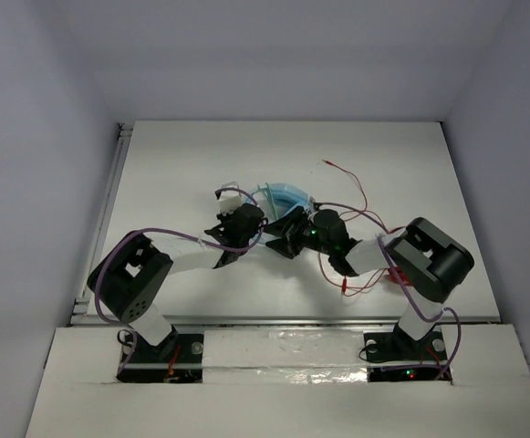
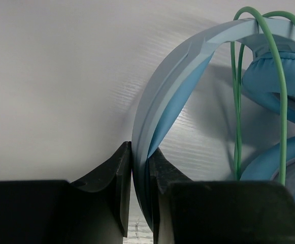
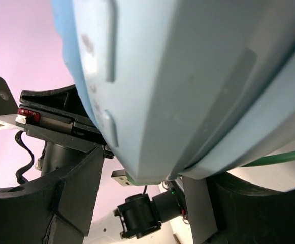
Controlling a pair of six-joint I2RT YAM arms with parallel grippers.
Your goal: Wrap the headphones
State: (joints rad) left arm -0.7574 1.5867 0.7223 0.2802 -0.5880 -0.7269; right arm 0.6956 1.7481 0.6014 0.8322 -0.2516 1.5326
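The light blue headphones are at the table's middle, between both grippers. My left gripper is shut on the wide headband, which rises between its fingertips. The padded ear cups and loops of thin green cable hang to the right in the left wrist view. My right gripper is opening around an ear cup's smooth shell, which fills the right wrist view between its fingers. A silver plug with a green body shows just behind the cup. A stretch of green cable runs off to the right.
A thin red cable trails over the table right of the headphones and loops down beside the right arm. A small red part shows next to that arm. White walls enclose the table on three sides.
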